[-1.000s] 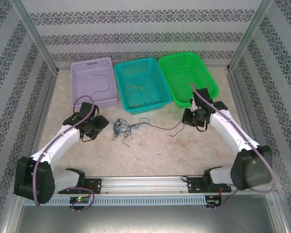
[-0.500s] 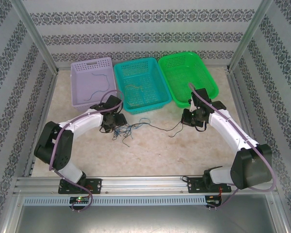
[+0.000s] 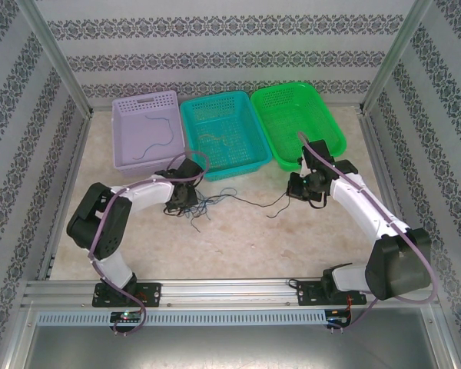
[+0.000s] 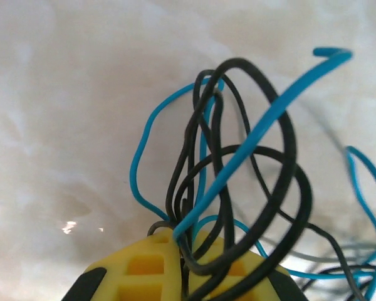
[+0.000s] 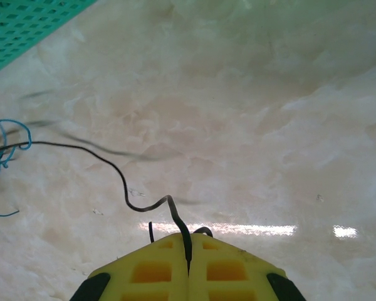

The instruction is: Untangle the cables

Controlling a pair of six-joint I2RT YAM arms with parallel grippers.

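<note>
A tangle of thin blue and black cables (image 3: 198, 204) lies on the table in front of the teal basket. My left gripper (image 3: 186, 201) is at the tangle's left side. In the left wrist view its yellow fingers (image 4: 144, 266) are shut on a bunch of black and blue cable loops (image 4: 238, 163). One black cable (image 3: 253, 203) runs right from the tangle to my right gripper (image 3: 297, 190). In the right wrist view that gripper (image 5: 189, 241) is shut on the black cable's end (image 5: 122, 182), and the tangle (image 5: 3, 150) shows at the left.
Three baskets stand in a row at the back: lavender (image 3: 146, 98) with a blue cable (image 3: 158, 142) inside, teal (image 3: 227, 167) with a yellowish-green cable (image 3: 215, 140) inside, and green (image 3: 288, 89). Metal frame posts and patterned walls close in both sides.
My left arm has swung forward and to the right, onto the tangle, and its gripper has shut on the cables. The right arm has stayed put, holding the black cable.
</note>
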